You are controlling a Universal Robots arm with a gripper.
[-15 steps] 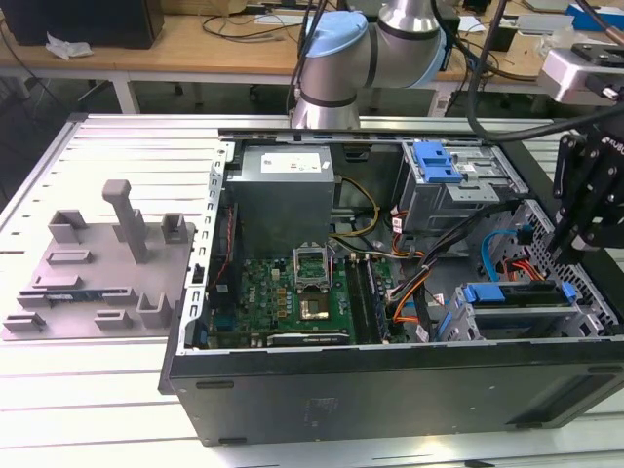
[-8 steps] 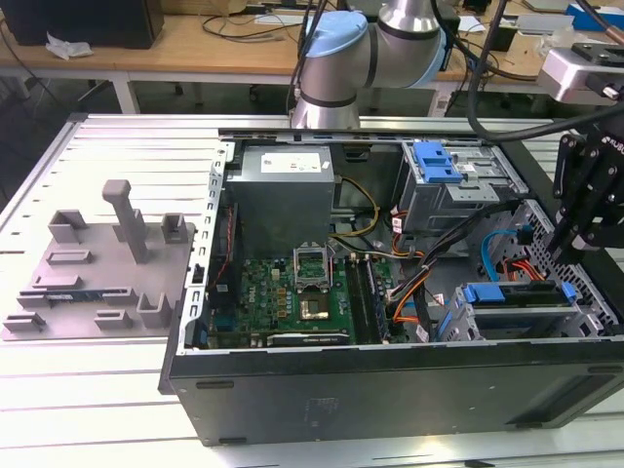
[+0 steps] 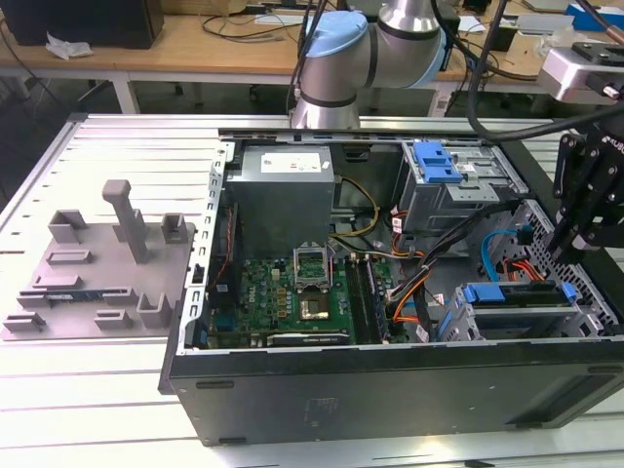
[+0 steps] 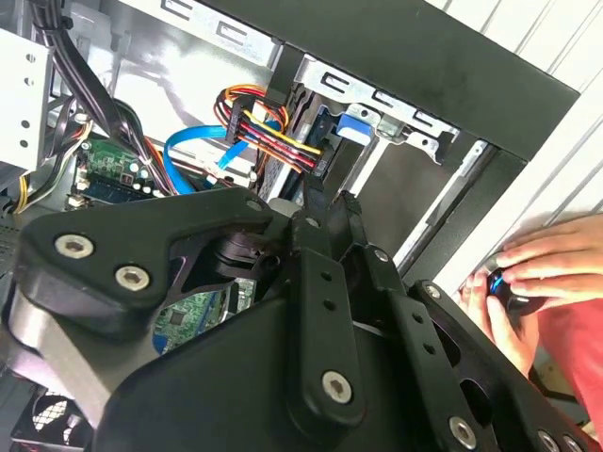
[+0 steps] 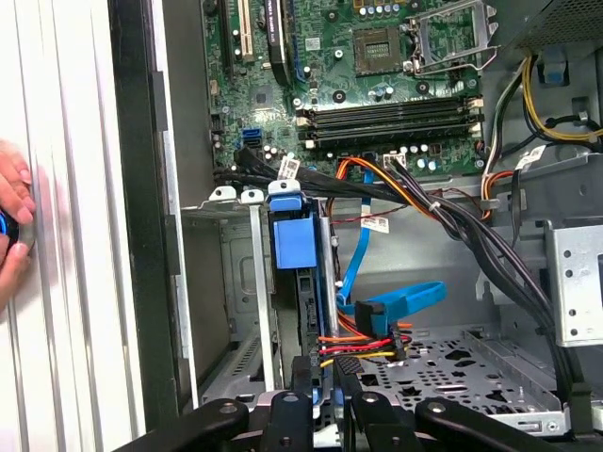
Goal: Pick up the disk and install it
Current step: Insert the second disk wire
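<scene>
We see the arm reaching over the open computer case [image 3: 390, 375] from the far side, its black gripper [image 3: 575, 229] hanging at the exterior view's right, just above the drive cage [image 3: 585, 317] in the near right corner of the case. In the first wrist view the fingertips [image 5: 311, 377] sit close together with nothing between them, so we read the gripper [image 5: 322, 379] as partly open and empty. The disk [image 5: 303, 301] stands on edge in the cage slot directly beneath, its blue carrier tab [image 5: 293, 238] at the open end and red, yellow and orange wires [image 5: 358, 347] beside it. Most of the disk is hidden by the cage walls. A person's hand [image 4: 528, 282] rests at the case's outer edge, holding a small dark object we cannot identify.
</scene>
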